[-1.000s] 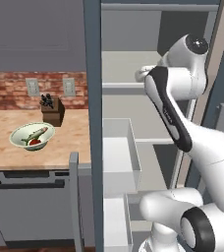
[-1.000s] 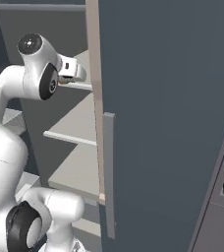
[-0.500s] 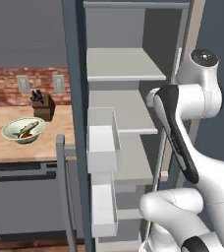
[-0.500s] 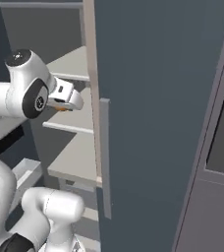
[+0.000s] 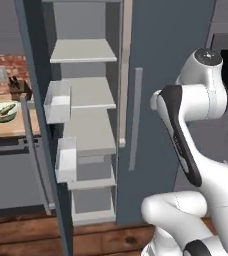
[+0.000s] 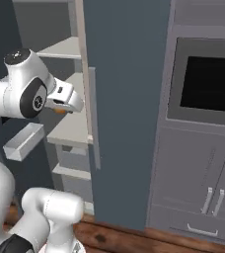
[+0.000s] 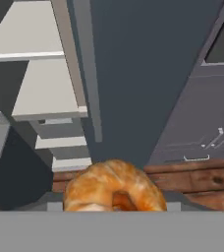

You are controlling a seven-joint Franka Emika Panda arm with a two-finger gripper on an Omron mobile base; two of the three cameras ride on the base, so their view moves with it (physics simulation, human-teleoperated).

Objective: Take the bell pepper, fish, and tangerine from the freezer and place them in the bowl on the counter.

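The tangerine (image 7: 114,188) is a mottled orange ball low in the hand view, right at my gripper (image 7: 115,205), whose fingertips show on both sides of it. From the right base view the tangerine (image 6: 59,111) peeks out under the hand, and my gripper (image 6: 65,105) holds it in front of the freezer (image 6: 124,99), level with a middle shelf. The freezer (image 5: 86,95) stands open with bare white shelves. Far left, the pale bowl (image 5: 11,117) rests on the tan counter (image 5: 6,129) with the grey-green fish (image 5: 4,108) lying in it. I cannot make out the bell pepper.
A dark knife block (image 5: 19,88) stands behind the bowl. White bins (image 5: 58,100) hang on the opened freezer door at left. A built-in oven (image 6: 208,81) and grey cabinets (image 6: 198,192) fill the wall right of the freezer. Wooden floor (image 6: 134,237) lies below.
The whole scene has slid left as the base moved: the counter and bowl are now at the far left, and the oven wall has come in. The hand has drawn out of the freezer.
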